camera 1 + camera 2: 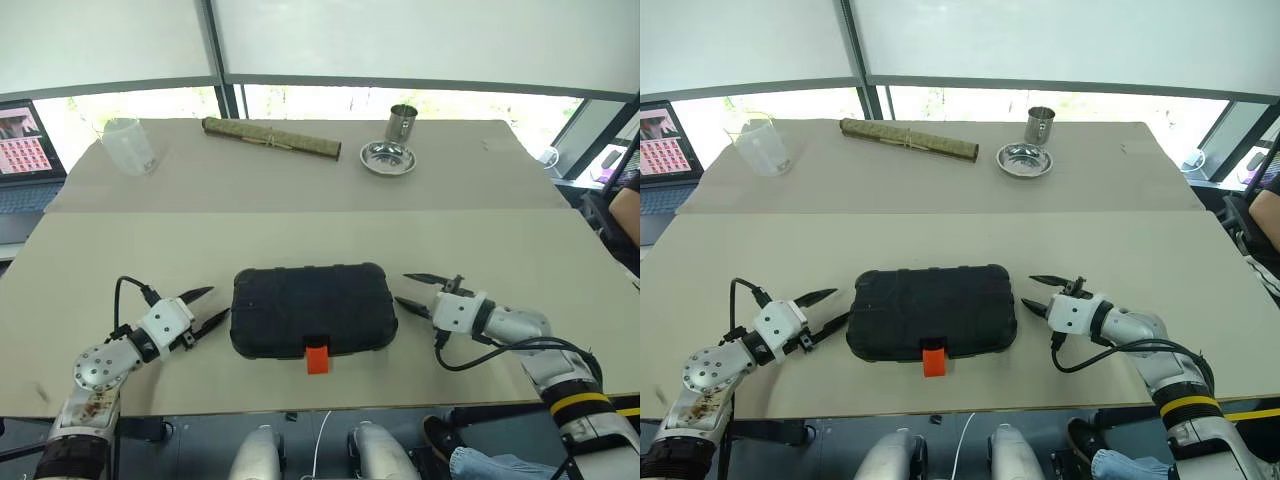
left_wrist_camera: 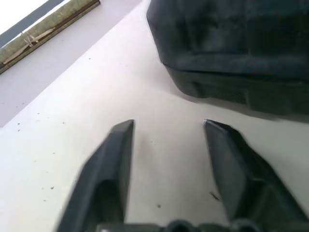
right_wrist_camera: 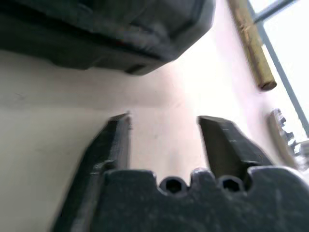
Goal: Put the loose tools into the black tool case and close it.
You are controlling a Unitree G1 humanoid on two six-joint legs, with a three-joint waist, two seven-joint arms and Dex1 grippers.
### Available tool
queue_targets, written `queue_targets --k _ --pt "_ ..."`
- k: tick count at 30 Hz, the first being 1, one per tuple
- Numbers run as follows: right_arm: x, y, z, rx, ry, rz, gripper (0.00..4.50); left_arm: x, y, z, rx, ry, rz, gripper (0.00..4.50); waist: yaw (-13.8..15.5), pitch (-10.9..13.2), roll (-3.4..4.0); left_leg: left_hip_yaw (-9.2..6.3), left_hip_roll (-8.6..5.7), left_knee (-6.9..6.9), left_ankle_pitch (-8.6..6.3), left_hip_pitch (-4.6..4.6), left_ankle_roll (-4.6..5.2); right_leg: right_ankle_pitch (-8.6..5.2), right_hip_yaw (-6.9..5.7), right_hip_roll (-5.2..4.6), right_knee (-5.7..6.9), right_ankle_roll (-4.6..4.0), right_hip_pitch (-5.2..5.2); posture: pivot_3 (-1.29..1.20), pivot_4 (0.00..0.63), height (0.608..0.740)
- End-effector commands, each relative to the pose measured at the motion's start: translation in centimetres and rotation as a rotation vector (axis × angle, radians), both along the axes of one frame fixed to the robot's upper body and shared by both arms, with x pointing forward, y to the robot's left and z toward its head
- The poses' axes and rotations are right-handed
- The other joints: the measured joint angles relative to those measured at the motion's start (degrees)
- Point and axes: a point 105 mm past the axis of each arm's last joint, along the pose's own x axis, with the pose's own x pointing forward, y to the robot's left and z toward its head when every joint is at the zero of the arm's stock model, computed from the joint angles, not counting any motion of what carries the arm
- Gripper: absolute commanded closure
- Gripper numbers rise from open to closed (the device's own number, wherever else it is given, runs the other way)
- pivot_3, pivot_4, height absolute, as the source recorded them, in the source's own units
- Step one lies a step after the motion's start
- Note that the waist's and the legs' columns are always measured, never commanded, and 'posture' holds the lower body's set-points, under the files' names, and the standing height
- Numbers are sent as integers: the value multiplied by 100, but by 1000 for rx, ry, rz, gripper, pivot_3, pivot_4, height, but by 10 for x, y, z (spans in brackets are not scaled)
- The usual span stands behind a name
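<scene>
The black tool case (image 1: 312, 308) lies shut on the near table, lid down, with its small orange latch (image 1: 317, 358) at the front edge. The loose tools are out of view. My left gripper (image 1: 217, 303) stands open just left of the case, its fingertips pointing at the case's left end and a little apart from it. My right gripper (image 1: 402, 289) is open just right of the case, aimed at its right end, with a small gap. Nothing sits between either pair of fingers. The left wrist view has the case (image 2: 231, 48) close ahead of the open fingers (image 2: 120, 145).
On the far table lie a rolled bamboo mat (image 1: 270, 138), a clear plastic beaker (image 1: 128, 146), a steel cup (image 1: 401, 123) and a steel dish (image 1: 388, 158). A laptop (image 1: 25, 150) stands at the far left. A person's arm (image 1: 625, 215) shows at the right edge.
</scene>
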Motion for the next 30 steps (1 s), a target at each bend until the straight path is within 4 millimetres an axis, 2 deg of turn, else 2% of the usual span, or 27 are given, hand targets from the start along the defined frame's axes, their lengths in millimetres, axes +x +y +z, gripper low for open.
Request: queue_targets --k 1,4,7,11,13,14,16,20,23,25,28,30 --pt "2 -14 32 83 -34 -31 662 4 12 4 -53 56 42 809 -9 1 1 1 0 -2 0 14 0 0 0 0 0 0 14 0 150 740" --pt "-9 -20 33 121 61 -12 1252 6 6 7 -75 101 7 809 -1 1 2 -1 0 -2 0 20 0 -1 -1 0 -1 0 23 0 150 740" --pt "-36 -15 33 146 220 63 2278 19 -2 21 -130 134 -18 1634 53 2 1 -12 0 -2 -1 15 1 -3 -6 -1 -2 3 27 0 150 740" --pt "-73 7 30 126 373 171 3614 44 -20 51 -250 185 -62 3167 100 4 1 -20 -2 6 -1 10 1 -5 -12 -1 -1 6 31 0 150 740" --pt "-87 17 23 92 442 209 4269 53 -28 52 -214 231 -88 3844 81 2 -2 -24 -4 14 -1 8 1 -5 -15 5 -1 7 33 0 150 740" --pt "-94 25 12 68 490 220 4500 61 -33 51 -194 260 -94 4307 75 2 -2 -22 -6 14 -1 10 1 -6 -14 4 -1 8 35 0 150 740" --pt "-99 34 -4 30 544 204 4500 71 -39 42 -141 331 -101 4412 50 0 -8 -29 -9 14 -1 10 1 -8 -17 10 -3 11 37 0 150 740" --pt "-101 44 -20 -8 595 163 4500 68 -49 25 -49 464 -182 4412 -10 1 -8 -25 -10 13 -1 3 1 -10 -8 14 -2 9 24 0 150 740" --pt "-94 60 -19 20 566 168 4500 61 -51 17 -27 528 -242 4412 -14 4 -22 -27 -9 12 -2 -4 1 -11 -10 15 -2 9 17 0 150 740" --pt "-81 68 -14 44 523 151 4500 60 -48 16 -29 542 -237 4412 7 5 -23 -32 -7 14 -1 -6 1 -12 -13 21 -1 7 17 0 150 740" --pt "-66 74 -7 68 485 125 4500 55 -43 16 -38 550 -232 4412 38 6 -22 -32 -7 17 -1 -13 1 -12 -12 20 -1 7 14 0 150 740" --pt "-47 73 1 120 442 76 4500 45 -40 22 -63 534 -237 4412 22 5 -23 -32 -6 30 -2 -31 1 -12 -13 18 0 7 0 0 150 740"
